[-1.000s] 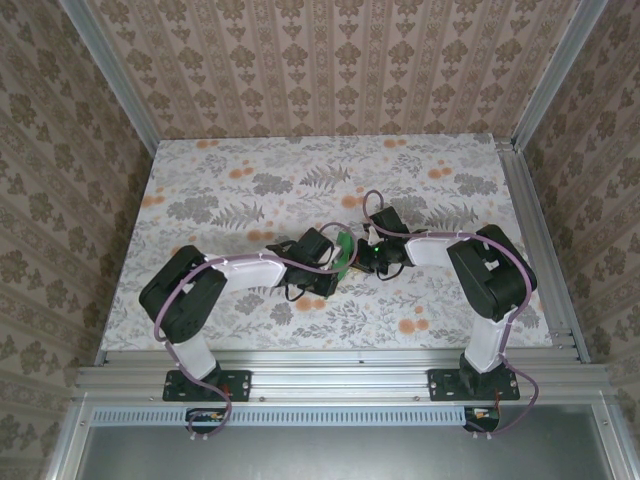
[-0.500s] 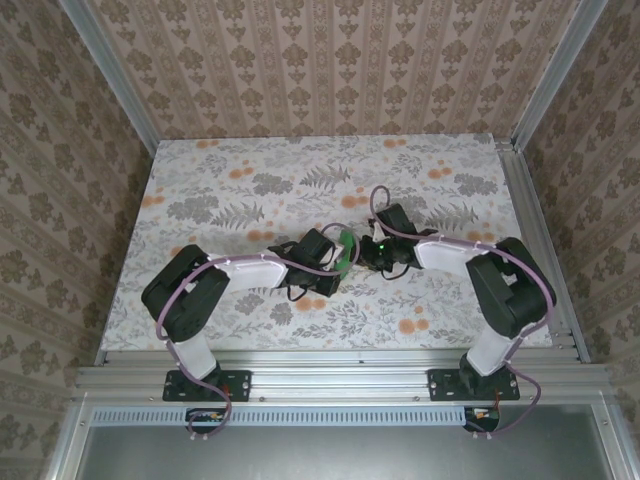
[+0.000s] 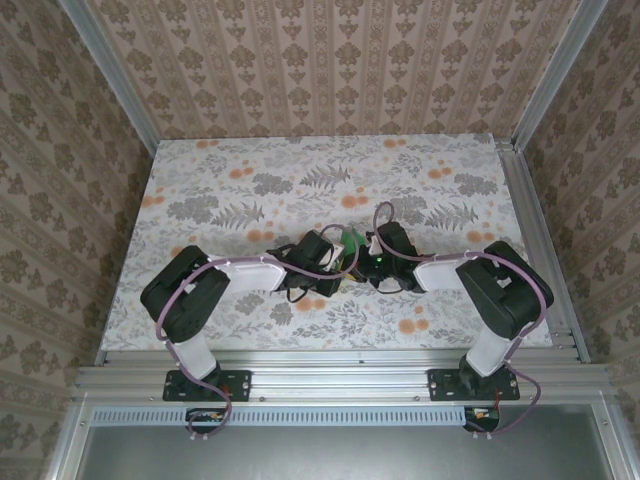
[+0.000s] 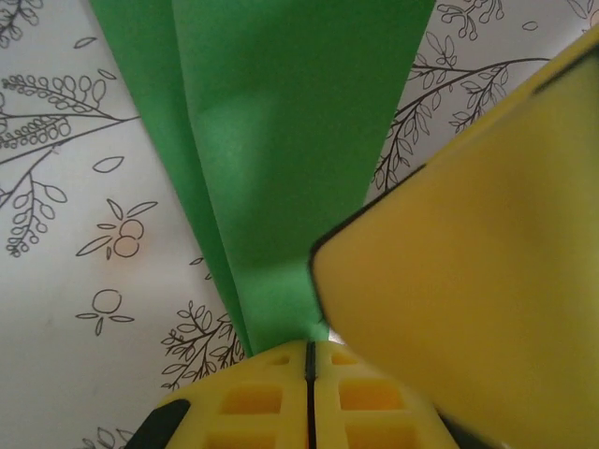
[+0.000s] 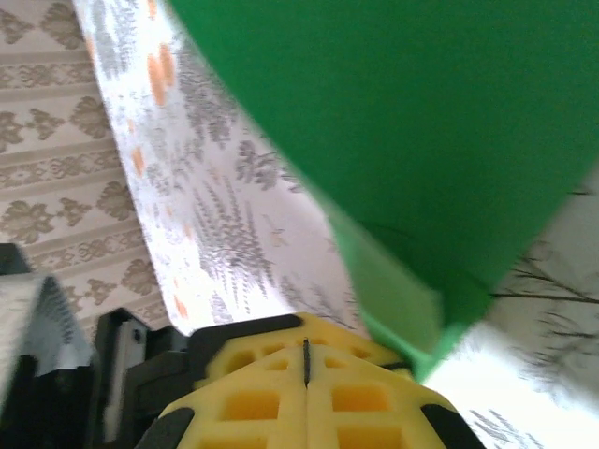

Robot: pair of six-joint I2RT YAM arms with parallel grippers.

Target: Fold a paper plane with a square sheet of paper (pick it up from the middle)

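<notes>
A thin, matte, bright green folded paper sheet [image 4: 281, 140] is held over the middle of the floral-patterned table [image 3: 250, 170], between the 2 arms. The left gripper [image 4: 309, 348] is closed, with the sheet's narrow end pinched at its yellow fingertips. From there the long axis runs toward 12 o'clock in the left wrist view, and the layered sheet widens as it goes. The right gripper [image 5: 306, 348] is closed too. The sheet's edge is seen just beside it at 2 o'clock, but whether paper is caught there cannot be told. One of its yellow fingers [image 4: 468, 281] overlaps the sheet from 4 o'clock in the left wrist view. The next fold is judged to hinge on the left pinch.
</notes>
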